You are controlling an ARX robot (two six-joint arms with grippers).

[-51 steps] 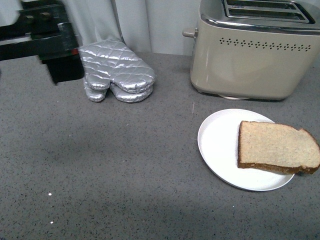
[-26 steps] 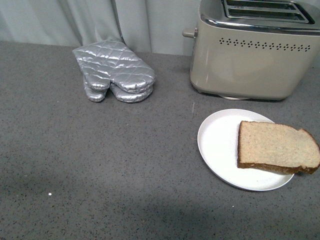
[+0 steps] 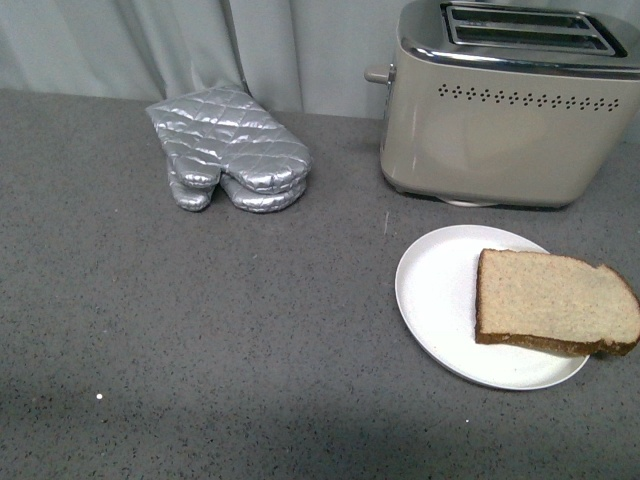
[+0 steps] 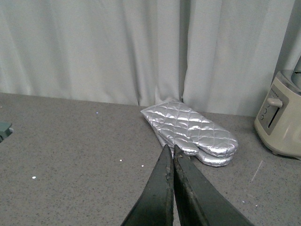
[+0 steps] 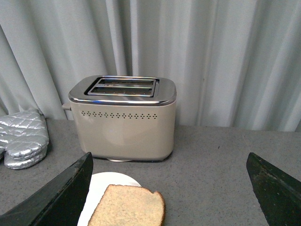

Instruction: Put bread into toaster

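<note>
The bread [image 3: 555, 315], a flat light-brown slice with a darker crust, lies on a round white plate [image 3: 435, 290] at the front right of the grey counter; it also shows in the right wrist view [image 5: 129, 207]. The beige toaster [image 3: 505, 120] stands behind the plate with its two chrome-rimmed slots empty and its lever on the left side; it also shows in the right wrist view [image 5: 123, 117]. My right gripper [image 5: 169, 188] is open and empty, above the counter in front of the toaster, the bread near one finger. My left gripper [image 4: 172, 150] is shut and empty, pointing at the mitt. Neither gripper shows in the front view.
A quilted silver oven mitt [image 3: 230, 150] lies at the back left of the counter, also in the left wrist view [image 4: 193, 129]. A pale curtain [image 3: 150, 40] hangs behind the counter. The toaster's side shows at the edge of the left wrist view [image 4: 282, 117].
The dark arm at the back left of the front view has left the picture. The view has shifted slightly, so the plate and toaster sit a little lower. Bread, plate and toaster have not moved.
</note>
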